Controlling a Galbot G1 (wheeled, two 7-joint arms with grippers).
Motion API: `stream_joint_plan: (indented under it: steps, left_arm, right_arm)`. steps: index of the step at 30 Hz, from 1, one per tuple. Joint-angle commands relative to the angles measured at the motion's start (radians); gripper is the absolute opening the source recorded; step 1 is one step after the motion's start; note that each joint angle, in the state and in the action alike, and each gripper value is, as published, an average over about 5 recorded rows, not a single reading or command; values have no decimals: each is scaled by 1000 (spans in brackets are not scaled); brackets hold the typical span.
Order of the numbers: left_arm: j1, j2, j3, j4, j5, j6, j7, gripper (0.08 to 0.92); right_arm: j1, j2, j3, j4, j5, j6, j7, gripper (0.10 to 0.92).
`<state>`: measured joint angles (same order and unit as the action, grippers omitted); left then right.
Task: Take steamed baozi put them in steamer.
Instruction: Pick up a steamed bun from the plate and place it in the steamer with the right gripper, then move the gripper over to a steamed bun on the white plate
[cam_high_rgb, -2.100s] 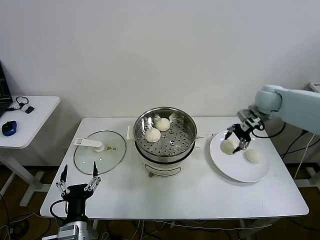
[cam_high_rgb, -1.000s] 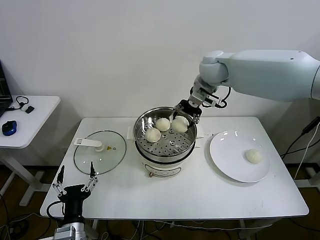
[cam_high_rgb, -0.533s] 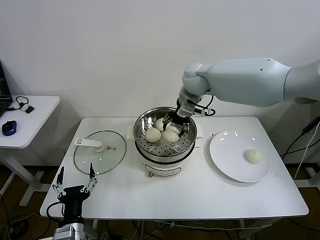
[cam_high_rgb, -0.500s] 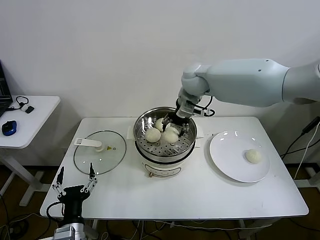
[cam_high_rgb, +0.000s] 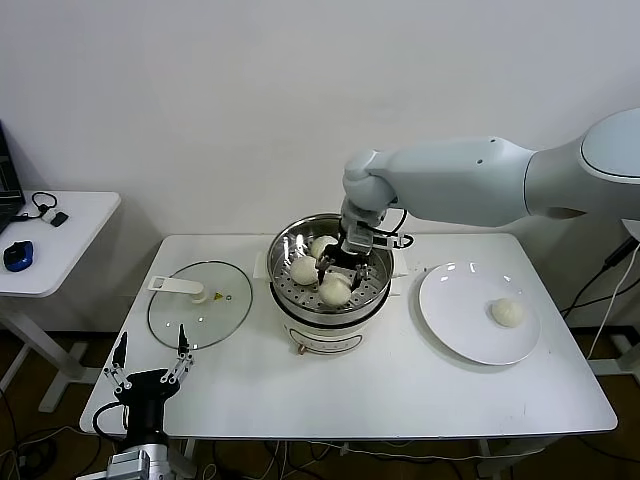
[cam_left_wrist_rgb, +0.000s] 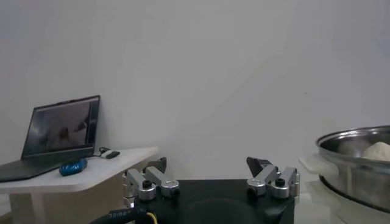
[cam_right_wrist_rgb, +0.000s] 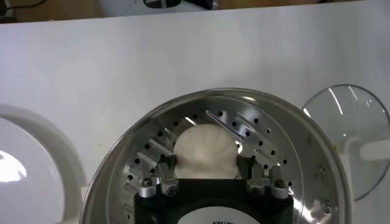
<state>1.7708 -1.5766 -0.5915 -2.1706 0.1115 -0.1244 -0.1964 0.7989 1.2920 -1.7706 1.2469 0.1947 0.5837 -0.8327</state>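
White table (cam_high_rgb: 400, 390), shiny perforated steamer (cam_high_rgb: 372, 262), smooth baozi (cam_high_rgb: 335, 290)

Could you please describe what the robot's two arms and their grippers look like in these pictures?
The right arm is bulky, smooth and pale grey-white, with rounded shells. Its right gripper is black, with silver metal fingers fastened by small bolts. The left gripper has a black body, thin dark prongs on silver knuckles, and a black cable at its base.
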Motion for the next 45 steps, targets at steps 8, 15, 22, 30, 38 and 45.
stream_joint_plan:
  steps: [8,15,22,30,38,45]
  left_arm:
    - [-6,-1,-1,2,-1,1,-1,823]
    - [-3,0,-3,-4,-3,1,-1,823]
    - [1,0,-1,-13,-4,2,-1,823]
    - [-2,1,9,-14,-6,2,-1,823]
    - [-9,5,13,-3,-6,0,0,823]
    - [-10,4,14,7,1,-1,-1,823]
  right_arm:
    - [-14,22,-2,-13,0,1,19,762]
    - [41,2,-28,2,38,11,1,822]
    - [164,-55,-153,14,234,-71,-86,823]
    - [230,-213,-274,-4,386,-348,-227,823]
    - [181,-399,-285,-48,356,-442,-283,823]
    - [42,-514,-182,-178,227,-409,-289,823]
